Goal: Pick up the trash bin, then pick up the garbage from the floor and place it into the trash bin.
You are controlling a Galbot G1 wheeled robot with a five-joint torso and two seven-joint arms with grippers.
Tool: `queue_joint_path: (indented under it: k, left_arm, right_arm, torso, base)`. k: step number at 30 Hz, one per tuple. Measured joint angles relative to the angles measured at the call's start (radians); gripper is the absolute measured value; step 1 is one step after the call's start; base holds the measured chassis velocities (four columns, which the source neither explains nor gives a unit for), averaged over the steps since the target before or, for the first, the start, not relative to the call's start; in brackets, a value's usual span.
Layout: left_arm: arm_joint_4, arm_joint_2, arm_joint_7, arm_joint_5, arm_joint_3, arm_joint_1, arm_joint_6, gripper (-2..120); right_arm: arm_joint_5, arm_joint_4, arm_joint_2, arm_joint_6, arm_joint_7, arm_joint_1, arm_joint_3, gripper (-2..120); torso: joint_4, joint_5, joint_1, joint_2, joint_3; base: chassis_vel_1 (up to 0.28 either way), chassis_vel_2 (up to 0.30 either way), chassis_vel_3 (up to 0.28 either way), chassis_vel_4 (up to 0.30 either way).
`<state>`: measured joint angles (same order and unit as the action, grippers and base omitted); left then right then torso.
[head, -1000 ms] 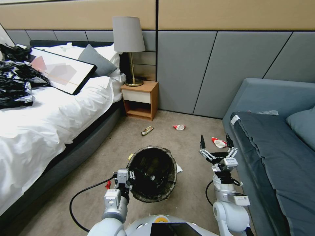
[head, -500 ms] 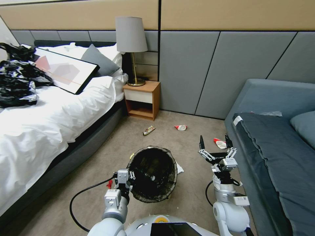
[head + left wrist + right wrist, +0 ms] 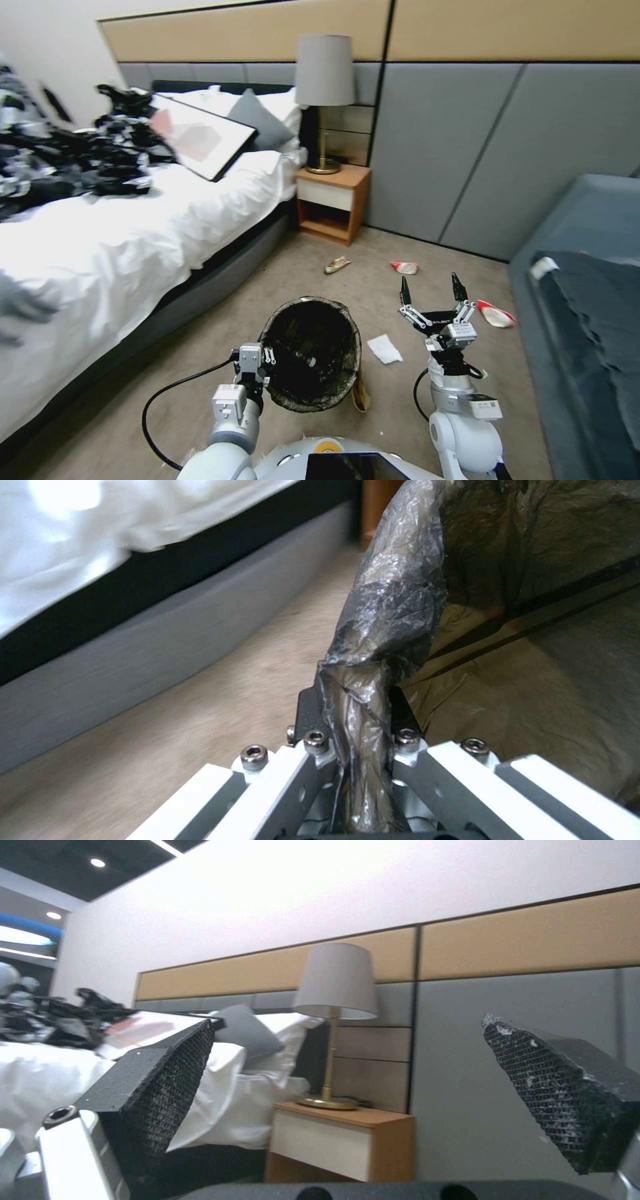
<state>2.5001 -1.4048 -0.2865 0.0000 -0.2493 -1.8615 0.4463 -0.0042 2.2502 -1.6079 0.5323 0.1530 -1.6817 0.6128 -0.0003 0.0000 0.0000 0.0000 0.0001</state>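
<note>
The trash bin (image 3: 310, 353) hangs tilted in front of the robot, its bag-lined rim (image 3: 393, 605) pinched tight in the left gripper (image 3: 252, 365). The right gripper (image 3: 430, 293) is raised with fingers spread, holding nothing. On the carpet lie a white scrap (image 3: 385, 349), a red-and-white wrapper (image 3: 496, 315), and what looks like a yellowish packet (image 3: 337, 265).

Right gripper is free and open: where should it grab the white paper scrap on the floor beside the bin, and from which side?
Probably straight down from above, across the middle. The white paper scrap lies flat on the carpet beside the trash bin, with bare floor around it, so there is no edge to take from the side. The right gripper hangs open just beyond it.
</note>
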Motion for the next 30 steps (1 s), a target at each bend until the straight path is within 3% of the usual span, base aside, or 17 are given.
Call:
queue_joint_path:
  k: [12,25,30]
  left_arm:
    - [0.0,-0.002,-0.001,0.0,-0.001,-0.001,-0.007,0]
    - [-0.003,-0.003,-0.002,0.0,-0.002,0.002,-0.019,0]
    - [-0.003,-0.003,-0.001,0.0,-0.002,0.002,-0.019,0]
  right_arm:
    - [-0.004,-0.003,0.0,0.002,0.001,0.002,0.004,100]
    - [-0.002,-0.016,0.0,-0.003,-0.004,0.005,0.021,100]
    - [0.005,-0.033,0.026,-0.075,-0.079,0.003,0.011,100]
  torso:
    - [0.0005,0.0,0.0,0.0,0.0]
    - [0.0002,0.0,0.0,0.0,0.0]
    - [0.0003,0.0,0.0,0.0,0.0]
  base:
    - [0.121,0.121,0.126,0.126]
    - [0.017,0.013,0.011,0.012]
    - [0.0,0.0,0.0,0.0]
